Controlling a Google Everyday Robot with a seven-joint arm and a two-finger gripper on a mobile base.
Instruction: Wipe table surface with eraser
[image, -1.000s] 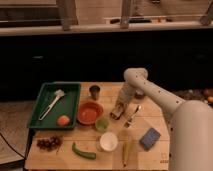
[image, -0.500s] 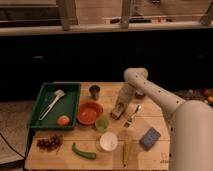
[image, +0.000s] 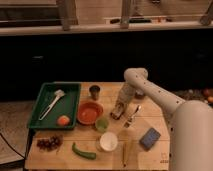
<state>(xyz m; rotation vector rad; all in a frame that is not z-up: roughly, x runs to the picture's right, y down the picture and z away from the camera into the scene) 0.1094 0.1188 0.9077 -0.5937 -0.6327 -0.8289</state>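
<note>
Your gripper is down low at mid-table, just beside the spoon, grip state impossible to tell, while the blue pad, likely the eraser, lies apart at front right, so fetching it looks next.

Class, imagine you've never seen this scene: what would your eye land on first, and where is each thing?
The big white robot arm reaches in from the lower right, its claw down near the middle of the wooden table surface. On the left, a bright green tray holds an orange fruit and a white utensil, with a red bowl beside it.
</note>
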